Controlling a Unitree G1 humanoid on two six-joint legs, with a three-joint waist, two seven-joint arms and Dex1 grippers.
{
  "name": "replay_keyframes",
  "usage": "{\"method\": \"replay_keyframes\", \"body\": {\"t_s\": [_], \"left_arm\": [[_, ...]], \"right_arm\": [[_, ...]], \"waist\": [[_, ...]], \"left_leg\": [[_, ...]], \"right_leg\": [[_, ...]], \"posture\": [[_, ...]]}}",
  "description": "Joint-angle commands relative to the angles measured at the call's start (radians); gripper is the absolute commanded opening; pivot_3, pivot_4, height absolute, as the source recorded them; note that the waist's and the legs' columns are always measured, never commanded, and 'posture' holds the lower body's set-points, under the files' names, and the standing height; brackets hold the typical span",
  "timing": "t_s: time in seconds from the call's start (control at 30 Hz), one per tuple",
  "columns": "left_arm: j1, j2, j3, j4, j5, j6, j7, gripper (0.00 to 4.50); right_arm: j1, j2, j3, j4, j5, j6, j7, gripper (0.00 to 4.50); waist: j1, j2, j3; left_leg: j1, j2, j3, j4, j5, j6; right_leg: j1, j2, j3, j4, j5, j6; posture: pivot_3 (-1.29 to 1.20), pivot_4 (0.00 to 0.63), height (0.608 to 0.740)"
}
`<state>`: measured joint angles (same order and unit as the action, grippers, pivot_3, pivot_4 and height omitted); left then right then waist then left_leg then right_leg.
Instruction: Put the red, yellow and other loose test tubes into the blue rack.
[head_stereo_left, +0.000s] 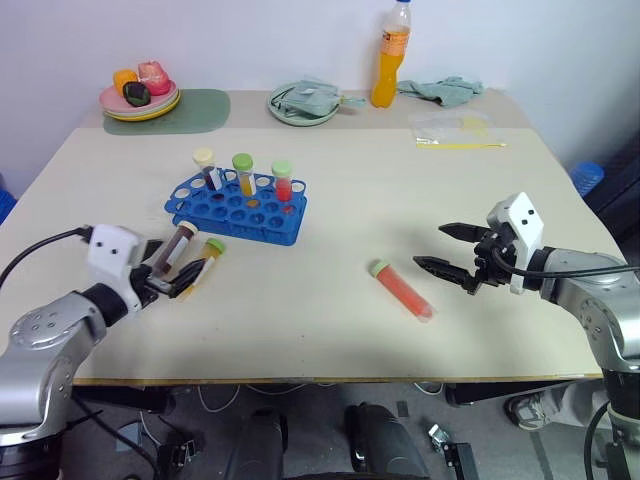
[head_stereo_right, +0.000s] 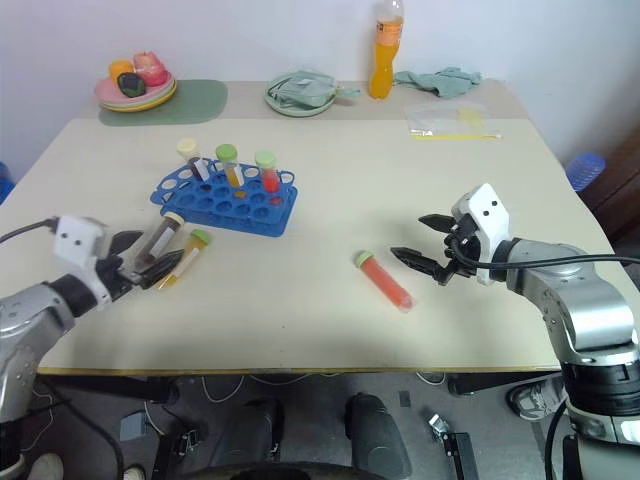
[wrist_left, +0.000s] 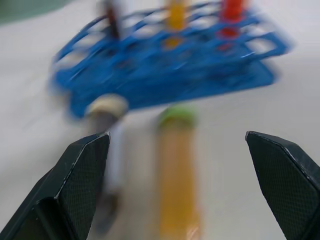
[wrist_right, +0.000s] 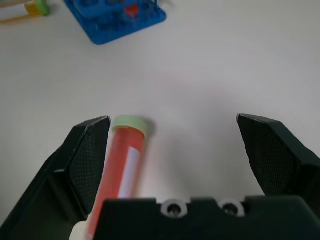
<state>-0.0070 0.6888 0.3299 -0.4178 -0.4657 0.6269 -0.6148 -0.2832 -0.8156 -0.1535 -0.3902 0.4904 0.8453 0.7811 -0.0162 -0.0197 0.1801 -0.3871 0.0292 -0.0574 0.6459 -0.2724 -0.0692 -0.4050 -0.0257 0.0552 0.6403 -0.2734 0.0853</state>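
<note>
The red tube (head_stereo_left: 402, 290) lies flat at lower centre of the left eye view, well apart from the rack (head_stereo_left: 237, 207) at centre left; its pale-green cap points to the upper left and its long axis runs down to the lower right. The right gripper (head_stereo_left: 447, 250) hovers just right of it, jaws wide, holding nothing, and is by far the nearer arm. In its wrist view the tube sits close beside one finger, not centred between the two, so a small sideways shift looks needed before closing. At left, the yellow tube (head_stereo_left: 201, 264) and the maroon tube (head_stereo_left: 174, 247) lie side by side, caps toward the rack, just before the left gripper (head_stereo_left: 170, 282), also wide and empty. Three tubes already stand in the rack. White labels show on the tubes; no writing is readable.
</note>
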Motion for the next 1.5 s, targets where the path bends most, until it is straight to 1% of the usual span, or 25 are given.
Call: {"method": "replay_keyframes", "body": {"t_s": [0.03, 0.1, 0.17, 0.23, 0.3, 0.37, 0.47, 0.53, 0.6, 0.73, 0.8, 0.9, 1.07, 1.17, 1.2, 1.27, 1.3, 1.33, 1.43, 1.5], "left_arm": [[0.006, 0.022, -0.083, -0.062, -0.005, -0.062, -0.095, 4.46], [0.009, 0.03, -0.12, -0.076, -0.011, -0.079, -0.137, 4.46], [0.008, 0.036, -0.147, -0.076, -0.013, -0.09, -0.168, 4.46], [-0.003, 0.033, -0.176, -0.067, -0.008, -0.105, -0.192, 4.46], [-0.017, 0.023, -0.204, -0.058, -0.001, -0.115, -0.205, 4.46], [-0.031, 0.011, -0.237, -0.045, 0.013, -0.128, -0.21, 4.46], [-0.039, -0.002, -0.257, -0.035, 0.019, -0.139, -0.207, 4.46], [-0.039, -0.011, -0.261, -0.039, 0.017, -0.141, -0.203, 4.46], [-0.024, -0.016, -0.258, -0.054, 0.015, -0.143, -0.197, 4.46], [0.011, -0.02, -0.247, -0.079, 0.012, -0.149, -0.189, 4.46], [0.022, -0.023, -0.245, -0.087, 0.011, -0.152, -0.181, 4.46], [0.038, -0.03, -0.243, -0.1, 0.009, -0.153, -0.165, 4.46], [0.056, -0.031, -0.24, -0.115, 0.008, -0.154, -0.155, 4.46], [0.061, -0.031, -0.24, -0.114, 0.009, -0.157, -0.152, 4.5], [0.061, -0.031, -0.241, -0.115, 0.008, -0.157, -0.151, 4.5], [0.058, -0.032, -0.245, -0.114, 0.01, -0.158, -0.147, 4.5], [0.058, -0.032, -0.245, -0.113, 0.01, -0.159, -0.147, 4.5], [0.057, -0.032, -0.245, -0.11, 0.01, -0.16, -0.146, 4.5], [0.057, -0.031, -0.245, -0.104, 0.014, -0.166, -0.146, 4.5], [0.056, -0.033, -0.243, -0.097, 0.018, -0.17, -0.141, 4.5]], "right_arm": [[-0.057, -0.046, 0.026, -0.205, 0.102, 0.265, -0.066, 4.5], [-0.135, -0.035, 0.069, -0.264, 0.169, 0.465, -0.104, 4.5], [-0.221, 0.009, 0.104, -0.276, 0.172, 0.675, -0.167, 4.5], [-0.291, 0.016, 0.166, -0.263, 0.17, 0.762, -0.243, 4.5], [-0.354, 0.009, 0.233, -0.237, 0.187, 0.769, -0.312, 4.5], [-0.439, 0.008, 0.308, -0.167, 0.235, 0.769, -0.391, 4.5], [-0.527, 0.009, 0.385, -0.067, 0.306, 0.769, -0.517, 4.5], [-0.57, 0.01, 0.415, 0.022, 0.408, 0.769, -0.596, 4.5], [-0.629, 0.002, 0.469, 0.151, 0.543, 0.769, -0.675, 4.5], [-0.721, -0.004, 0.563, 0.296, 0.763, 0.769, -0.844, 4.5], [-0.75, 0.008, 0.597, 0.36, 0.846, 0.769, -0.933, 4.5], [-0.778, 0.048, 0.637, 0.474, 0.927, 0.769, -1.057, 4.5], [-0.783, 0.071, 0.657, 0.565, 1.034, 0.769, -1.229, 4.5], [-0.778, 0.08, 0.661, 0.582, 1.098, 0.769, -1.303, 3.63], [-0.776, 0.083, 0.66, 0.577, 1.115, 0.769, -1.322, 3.22], [-0.779, 0.087, 0.654, 0.558, 1.152, 0.769, -1.351, 2.16], [-0.782, 0.087, 0.652, 0.537, 1.176, 0.769, -1.349, 1.72], [-0.784, 0.09, 0.639, 0.49, 1.182, 0.769, -1.338, 1.16], [-0.759, 0.086, 0.61, 0.427, 1.246, 0.743, -1.331, 1.16], [-0.728, 0.097, 0.566, 0.315, 1.15, 0.705, -1.277, 1.16]], "waist": [[-0.003, 0.0, 0.0], [-0.006, 0.001, 0.0], [-0.005, 0.0, 0.0], [-0.001, 0.001, 0.0], [0.003, 0.001, 0.0], [0.001, 0.001, 0.0], [-0.001, 0.001, 0.0], [-0.002, 0.001, 0.0], [-0.002, 0.001, 0.0], [-0.005, 0.001, 0.0], [-0.005, 0.001, 0.0], [-0.005, 0.001, 0.0], [-0.003, 0.001, 0.0], [-0.004, 0.001, 0.0], [-0.004, 0.001, 0.0], [-0.006, 0.001, 0.0], [-0.006, 0.001, 0.0], [-0.005, 0.002, 0.0], [-0.005, 0.002, 0.0], [-0.004, 0.002, 0.0]], "left_leg": [[0.0, 0.0, 0.0, 0.0, 0.0, 0.0], [0.0, 0.001, 0.0, 0.0, 0.0, 0.0], [0.001, 0.001, 0.0, 0.0, 0.0, 0.0], [0.0, 0.001, 0.0, 0.001, 0.0, 0.0], [0.0, 0.001, 0.0, 0.001, 0.0, 0.0], [-0.002, 0.0, 0.0, 0.001, 0.0, 0.0], [-0.002, 0.001, 0.001, 0.001, 0.0, 0.0], [-0.003, 0.001, 0.001, 0.0, 0.0, 0.001], [-0.003, 0.001, 0.001, 0.0, 0.0, 0.001], [-0.003, 0.001, 0.001, 0.001, -0.001, 0.001], [-0.003, 0.001, 0.001, 0.001, -0.001, 0.001], [-0.003, 0.001, 0.001, 0.001, -0.001, 0.001], [-0.004, 0.001, 0.001, 0.001, -0.001, 0.002], [-0.004, 0.001, 0.001, 0.001, -0.001, 0.002], [-0.004, 0.001, 0.001, 0.001, -0.001, 0.002], [-0.004, 0.001, 0.001, 0.001, -0.001, 0.002], [-0.004, 0.001, 0.0, 0.001, -0.001, 0.002], [-0.004, 0.001, 0.0, 0.001, -0.001, 0.002], [-0.004, 0.002, 0.0, 0.0, -0.001, 0.002], [-0.004, 0.002, 0.0, 0.0, -0.001, 0.002]], "right_leg": [[0.0, 0.0, 0.0, 0.0, 0.0, 0.0], [-0.001, 0.0, 0.0, 0.001, 0.0, 0.0], [-0.001, 0.001, 0.0, 0.001, 0.0, -0.001], [-0.001, 0.001, 0.0, 0.001, 0.0, -0.002], [-0.001, 0.001, 0.0, 0.001, 0.0, -0.002], [-0.002, 0.0, 0.0, -0.001, 0.0, -0.002], [-0.003, 0.0, 0.0, -0.001, 0.0, -0.002], [-0.003, 0.0, 0.0, -0.001, 0.001, -0.002], [-0.003, 0.001, 0.0, -0.001, 0.001, -0.002], [-0.003, 0.001, 0.001, -0.001, 0.001, -0.002], [-0.003, 0.001, 0.0, 0.0, 0.001, -0.002], [-0.003, 0.001, 0.001, -0.001, 0.001, -0.002], [-0.004, 0.001, 0.001, -0.001, 0.001, -0.002], [-0.004, 0.001, 0.0, -0.001, 0.001, -0.002], [-0.004, 0.001, 0.0, -0.001, 0.001, -0.002], [-0.004, 0.001, 0.0, -0.001, 0.001, -0.002], [-0.004, 0.001, 0.0, -0.001, 0.001, -0.002], [-0.004, 0.002, 0.0, -0.001, 0.001, -0.002], [-0.004, 0.002, 0.0, -0.001, 0.001, -0.002], [-0.004, 0.002, 0.0, -0.001, 0.001, -0.002]], "posture": [[0.0, 0.15, 0.74], [0.0, 0.15, 0.74], [0.0, 0.15, 0.74], [0.0, 0.15, 0.74], [0.0, 0.15, 0.74], [0.0, 0.15, 0.74], [0.0, 0.15, 0.74], [0.0, 0.15, 0.74], [0.0, 0.15, 0.74], [0.0, 0.15, 0.74], [0.0, 0.15, 0.74], [0.0, 0.15, 0.74], [0.0, 0.15, 0.74], [0.0, 0.15, 0.74], [0.0, 0.15, 0.74], [0.0, 0.15, 0.74], [0.0, 0.15, 0.74], [0.0, 0.15, 0.74], [0.0, 0.15, 0.74], [0.0, 0.15, 0.74]]}}
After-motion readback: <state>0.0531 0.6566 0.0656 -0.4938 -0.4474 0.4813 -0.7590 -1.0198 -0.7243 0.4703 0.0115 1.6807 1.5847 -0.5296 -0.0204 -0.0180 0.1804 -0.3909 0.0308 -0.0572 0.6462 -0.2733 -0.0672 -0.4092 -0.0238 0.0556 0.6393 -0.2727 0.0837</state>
